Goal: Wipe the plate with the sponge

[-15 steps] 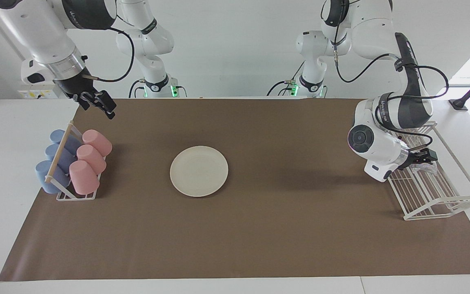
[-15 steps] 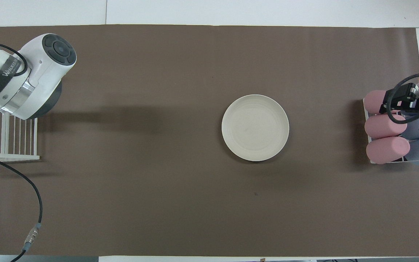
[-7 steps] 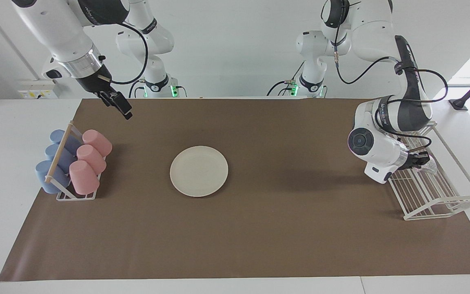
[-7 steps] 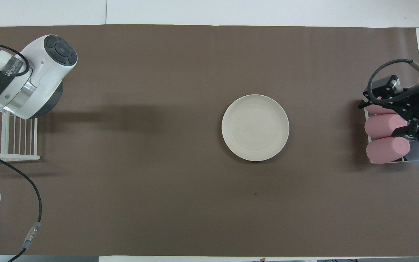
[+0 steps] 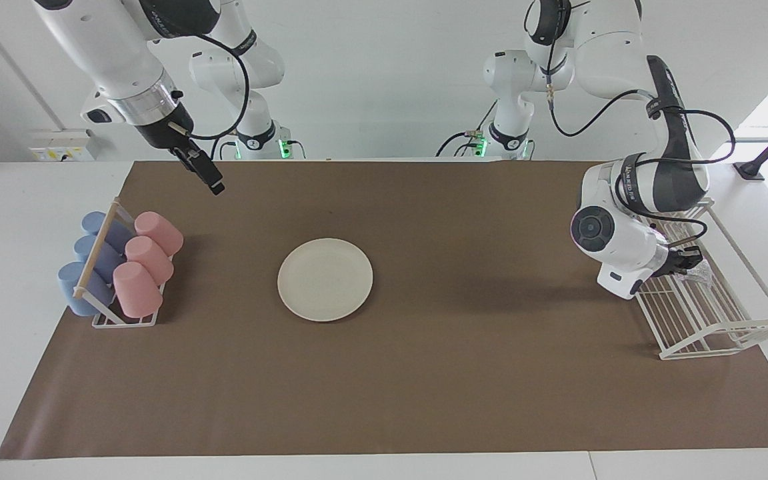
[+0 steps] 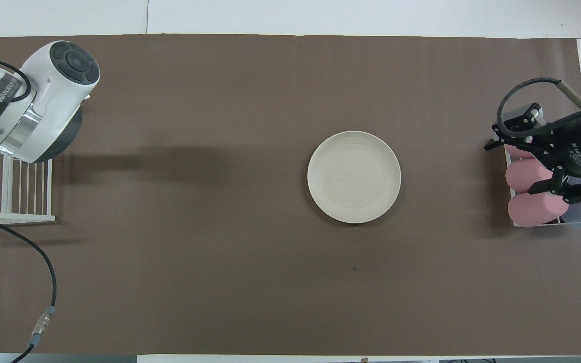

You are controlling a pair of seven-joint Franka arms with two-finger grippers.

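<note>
**My two claws, the plate and the sponge**

The brown mat [image 5: 424, 373] covers almost the whole table, and everything stands on it.

Next in size is the white wire rack [image 5: 711, 327]. In the facing view it is at three o'clock from the plate, at the left arm's end of the table. My left arm bends down to it, and its big wrist hides a part of the rack's end that is nearer to me.

The cup holder [image 5: 101, 310] with a wooden bar stands at nine o'clock from the plate in the same view, at the right arm's end. It carries three pink cups [image 5: 144, 263] and three blue cups [image 5: 87, 263], all lying tilted.

The plate [image 5: 325, 279] is round and cream-white. It lies flat near the middle of the mat, well apart from both racks, and nothing touches it.

My right gripper [image 5: 214, 183] hangs in the air at eleven o'clock from the plate in the facing view. In the overhead view it covers parts of the pink cups. There its jaws stand wide apart and hold nothing.

My left gripper [image 5: 681, 261] is down inside the wire rack, right at the sponge [image 5: 703, 270]. I cannot tell whether this claw is spread or closed, or whether it has hold of the sponge. The sponge is a small silvery wad in the rack, just beside the claw at four o'clock from it.
</note>
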